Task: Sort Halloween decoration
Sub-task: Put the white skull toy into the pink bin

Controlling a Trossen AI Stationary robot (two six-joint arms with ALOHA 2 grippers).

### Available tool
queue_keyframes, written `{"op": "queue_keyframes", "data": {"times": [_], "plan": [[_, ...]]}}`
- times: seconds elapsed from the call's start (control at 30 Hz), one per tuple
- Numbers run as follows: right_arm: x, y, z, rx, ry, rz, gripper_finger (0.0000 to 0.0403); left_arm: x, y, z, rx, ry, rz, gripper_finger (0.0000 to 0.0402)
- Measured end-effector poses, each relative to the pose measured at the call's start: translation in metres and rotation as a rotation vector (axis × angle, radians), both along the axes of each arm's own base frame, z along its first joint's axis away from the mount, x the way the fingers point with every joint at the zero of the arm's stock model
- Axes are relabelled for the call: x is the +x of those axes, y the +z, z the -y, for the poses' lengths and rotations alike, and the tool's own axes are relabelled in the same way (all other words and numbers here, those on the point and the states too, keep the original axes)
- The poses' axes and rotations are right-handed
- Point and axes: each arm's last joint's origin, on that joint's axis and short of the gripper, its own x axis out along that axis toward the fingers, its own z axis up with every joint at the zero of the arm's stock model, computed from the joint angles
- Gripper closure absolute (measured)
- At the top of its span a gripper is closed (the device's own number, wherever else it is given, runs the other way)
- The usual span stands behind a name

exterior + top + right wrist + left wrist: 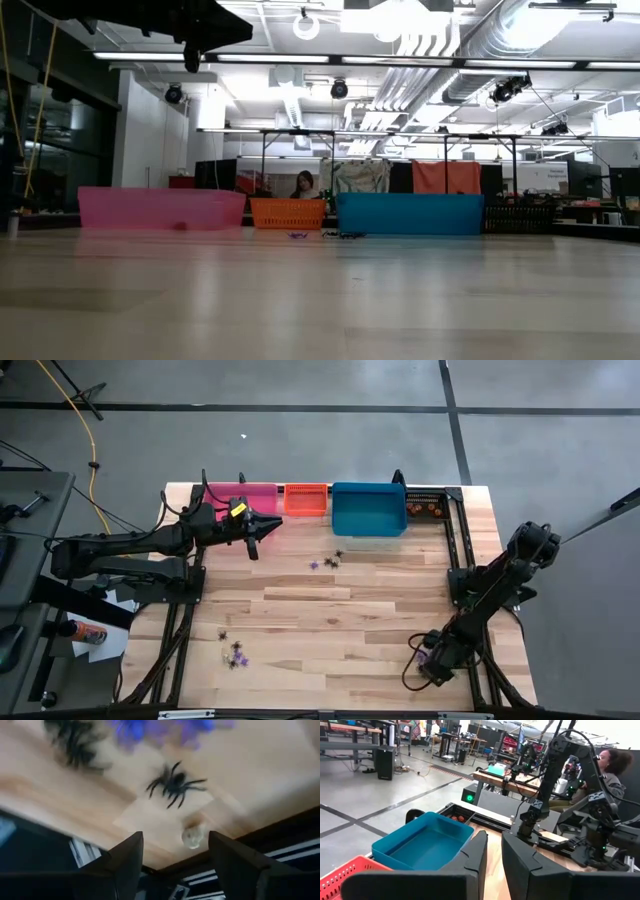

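Wooden table (330, 610) carries scattered trinkets; a black spider (175, 784) lies just ahead of the right gripper (175, 852), jaws wide, empty. Left gripper (492, 862), nearly closed, empty, hovers beside the bins. Risk: closing early pinches only table.

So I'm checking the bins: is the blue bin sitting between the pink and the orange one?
No, in the high view the orange bin sits between the pink bin and the blue bin.
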Motion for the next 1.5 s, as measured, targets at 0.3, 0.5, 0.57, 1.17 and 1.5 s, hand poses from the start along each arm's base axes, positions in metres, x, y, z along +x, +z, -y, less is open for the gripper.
{"op": "queue_keyframes", "data": {"times": [0.3, 0.5, 0.57, 1.17, 1.5], "plan": [[-0.007, -0.010, -0.002, 0.052, 0.223, -0.035, 0.0217, 0.000, 0.000, 0.000, 0.000, 0.004, -0.001, 0.0355], [-0.005, -0.021, -0.003, 0.046, 0.234, -0.079, 0.0226, 0.000, 0.000, 0.000, 0.000, 0.008, -0.002, 0.0355], [-0.005, -0.021, -0.003, 0.042, 0.234, -0.081, 0.0226, 0.000, 0.000, 0.000, 0.000, 0.012, -0.001, 0.0355], [-0.001, -0.032, 0.000, -0.012, 0.131, -0.182, 0.0226, 0.000, 0.000, -0.001, 0.008, 0.019, -0.004, 0.0355], [0.002, -0.037, 0.001, -0.001, 0.125, -0.226, 0.0226, 0.000, 0.000, -0.001, 0.008, 0.019, -0.005, 0.0355]]}}
